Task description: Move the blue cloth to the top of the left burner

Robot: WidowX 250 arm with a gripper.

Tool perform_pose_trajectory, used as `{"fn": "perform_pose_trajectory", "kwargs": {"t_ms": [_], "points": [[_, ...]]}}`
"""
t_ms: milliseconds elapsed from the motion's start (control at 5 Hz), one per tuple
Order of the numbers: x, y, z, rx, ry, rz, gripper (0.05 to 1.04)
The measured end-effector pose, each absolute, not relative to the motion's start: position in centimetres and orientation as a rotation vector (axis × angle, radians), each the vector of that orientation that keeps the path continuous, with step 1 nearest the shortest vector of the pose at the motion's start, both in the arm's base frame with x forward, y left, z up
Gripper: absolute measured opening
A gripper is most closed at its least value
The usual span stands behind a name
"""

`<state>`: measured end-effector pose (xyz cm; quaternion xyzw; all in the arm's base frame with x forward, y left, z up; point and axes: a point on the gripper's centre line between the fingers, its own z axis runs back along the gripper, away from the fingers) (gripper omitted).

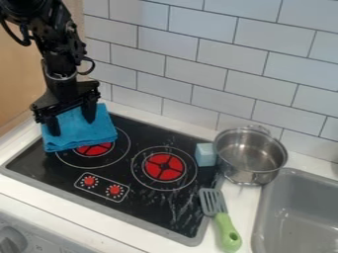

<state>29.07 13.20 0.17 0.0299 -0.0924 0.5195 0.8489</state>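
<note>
The end effector [72, 127], its fingers spread apart, is at the blue cloth [76, 140], which lies partly over the left burner [96, 149], some red centre showing beside it.

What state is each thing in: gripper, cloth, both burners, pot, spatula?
Gripper: open, fingers spread apart at the cloth.
Blue cloth: folded, lying partly over the left burner.
Left burner: partly covered.
Right burner: uncovered.
Metal pot: upright, no lid.
Spatula: lying down, slotted head on the stovetop's edge.
</note>
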Motion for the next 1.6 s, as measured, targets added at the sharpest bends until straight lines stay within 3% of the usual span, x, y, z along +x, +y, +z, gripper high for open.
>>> {"fn": "perform_pose_trajectory", "kwargs": {"t_ms": [400,1200,1600], "points": [[27.2,12.4,0.8,0.116,-0.148,1.099,0.999],[25.1,9.5,7.8,0.113,-0.291,1.094,0.999],[25.1,9.5,7.8,0.111,-0.291,1.101,0.999]]}}
